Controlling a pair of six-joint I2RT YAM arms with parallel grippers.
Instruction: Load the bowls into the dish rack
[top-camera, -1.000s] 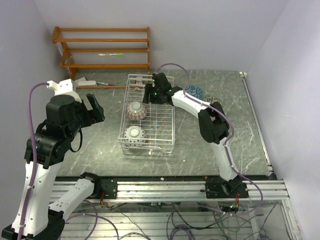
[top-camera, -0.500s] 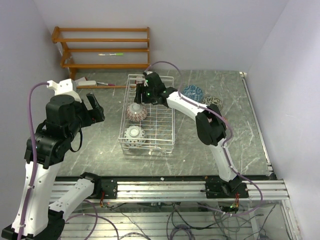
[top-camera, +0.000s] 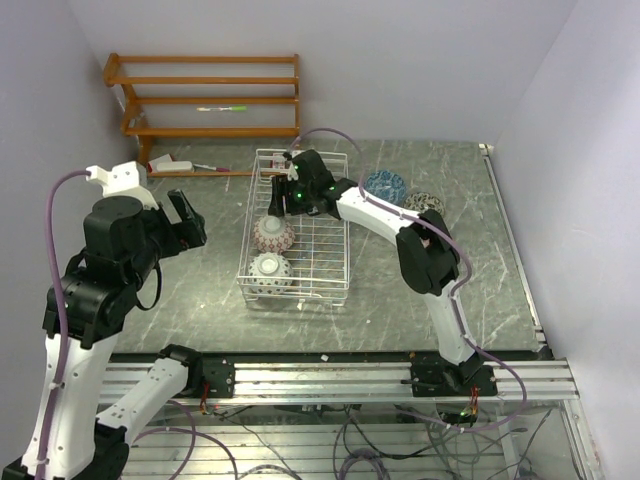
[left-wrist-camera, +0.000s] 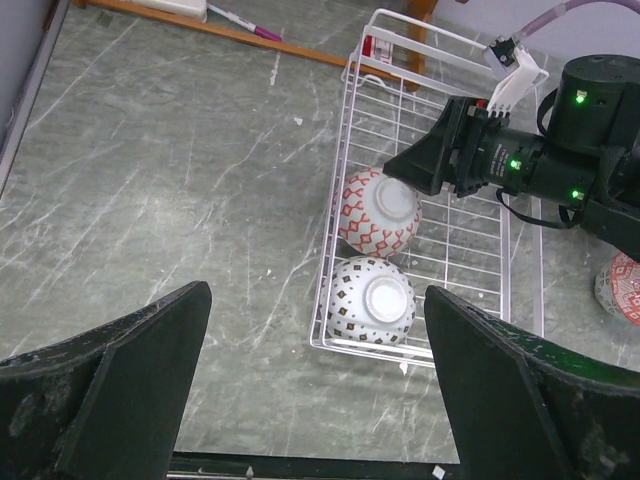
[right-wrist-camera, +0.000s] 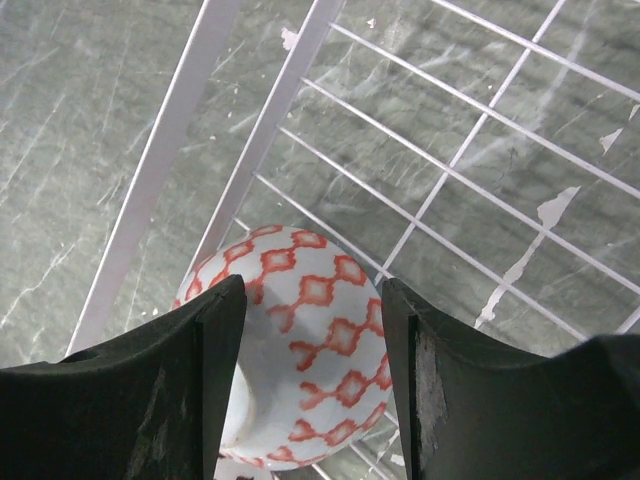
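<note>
Hovering with fingers spread, the right gripper (right-wrist-camera: 312, 300) is hanging just over a red bowl (left-wrist-camera: 378, 210) lying upside down in the dish rack (left-wrist-camera: 465, 270) beside a grey-white bowl (left-wrist-camera: 370, 298). The left gripper (left-wrist-camera: 315, 292) is gaping empty.

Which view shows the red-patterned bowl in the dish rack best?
The left wrist view: the red-patterned bowl shows whole, upside down with its foot ring up, inside the dish rack. The top external view shows it small and distant. The right wrist view shows only part of its side, close up.
</note>
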